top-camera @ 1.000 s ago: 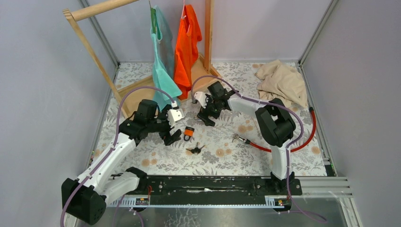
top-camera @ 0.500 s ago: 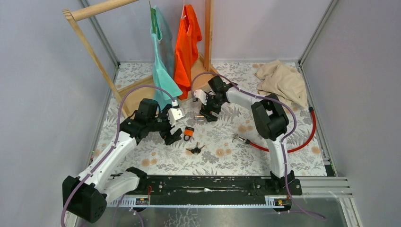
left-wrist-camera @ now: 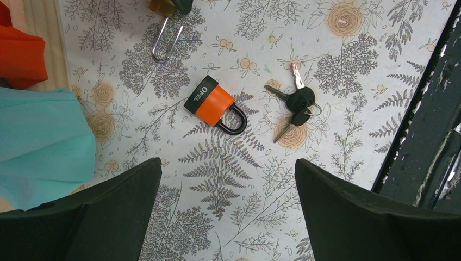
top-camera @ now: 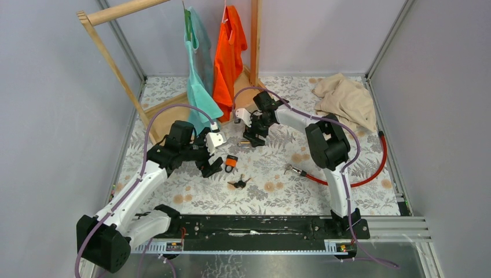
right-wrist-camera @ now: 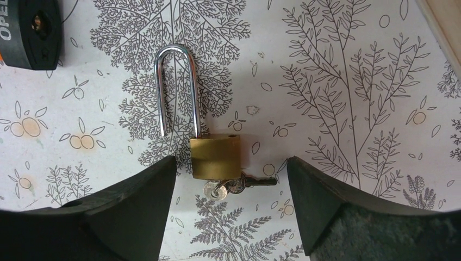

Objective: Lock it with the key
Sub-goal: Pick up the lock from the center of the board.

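Near the middle of the right wrist view, we see the brass padlock [right-wrist-camera: 215, 156] lying flat on the flowered table [right-wrist-camera: 337, 81]. Its steel shackle [right-wrist-camera: 175, 87] stands unlatched, with one leg in the body and the other ending free. The right gripper [right-wrist-camera: 230, 160] hangs over it with fingers spread, one on each side of the body and neither touching. Small keys [right-wrist-camera: 239, 185] stick out below the lock. The body covers part of them, so we cannot count them or see the keyhole. At the upper left corner, the orange padlock [right-wrist-camera: 30, 32] is cut off by the frame edge.

In the left wrist view, that orange lock shows whole with its black shackle closed, and a black-headed key bunch [left-wrist-camera: 298, 103] lies just right of it, apart. The left gripper [left-wrist-camera: 228, 163] is spread wide and holds nothing. From overhead, the brass lock is mostly hidden beneath the right gripper.
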Robot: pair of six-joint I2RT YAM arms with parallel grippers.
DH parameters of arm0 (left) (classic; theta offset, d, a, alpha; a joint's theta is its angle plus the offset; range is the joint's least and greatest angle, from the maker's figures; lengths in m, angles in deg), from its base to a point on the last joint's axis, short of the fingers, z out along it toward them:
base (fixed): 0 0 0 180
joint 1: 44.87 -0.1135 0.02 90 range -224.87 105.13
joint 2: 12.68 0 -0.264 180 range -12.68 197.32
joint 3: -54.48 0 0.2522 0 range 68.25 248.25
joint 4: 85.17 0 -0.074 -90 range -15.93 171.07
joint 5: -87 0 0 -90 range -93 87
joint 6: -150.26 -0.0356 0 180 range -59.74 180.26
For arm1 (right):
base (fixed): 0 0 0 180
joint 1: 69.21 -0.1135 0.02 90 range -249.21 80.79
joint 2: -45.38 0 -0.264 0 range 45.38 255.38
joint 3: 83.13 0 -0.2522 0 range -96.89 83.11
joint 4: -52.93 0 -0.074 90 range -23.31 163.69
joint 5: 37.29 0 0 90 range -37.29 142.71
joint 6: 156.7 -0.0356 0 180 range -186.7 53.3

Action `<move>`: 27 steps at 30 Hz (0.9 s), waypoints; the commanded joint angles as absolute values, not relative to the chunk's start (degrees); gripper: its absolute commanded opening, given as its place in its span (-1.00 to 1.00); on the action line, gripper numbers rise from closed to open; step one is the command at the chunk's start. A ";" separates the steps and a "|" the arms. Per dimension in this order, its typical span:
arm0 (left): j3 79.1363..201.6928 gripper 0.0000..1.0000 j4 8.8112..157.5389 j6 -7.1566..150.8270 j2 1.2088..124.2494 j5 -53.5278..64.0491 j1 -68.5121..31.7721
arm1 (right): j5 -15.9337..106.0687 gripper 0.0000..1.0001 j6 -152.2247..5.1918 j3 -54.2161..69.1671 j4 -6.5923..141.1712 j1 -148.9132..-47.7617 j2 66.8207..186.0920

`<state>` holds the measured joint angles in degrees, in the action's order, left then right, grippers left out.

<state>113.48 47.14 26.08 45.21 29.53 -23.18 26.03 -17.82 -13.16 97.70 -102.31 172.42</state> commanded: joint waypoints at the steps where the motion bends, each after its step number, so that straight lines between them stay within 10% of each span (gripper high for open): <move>1: 115.35 1.00 48.59 26.72 45.37 28.77 -23.66 | 24.84 0.58 -15.90 -13.60 98.25 -102.26 173.02; 14: 114.76 1.00 49.87 27.40 44.49 26.03 -23.69 | 24.37 0.32 -16.62 -10.25 95.12 -102.43 172.26; 27: 115.44 1.00 50.03 27.38 44.36 25.10 -23.73 | 25.96 -0.48 -16.54 -2.60 92.94 -102.19 163.12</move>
<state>113.54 47.73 27.15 45.19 25.05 -23.20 23.98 -17.16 -5.95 91.45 -102.27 168.83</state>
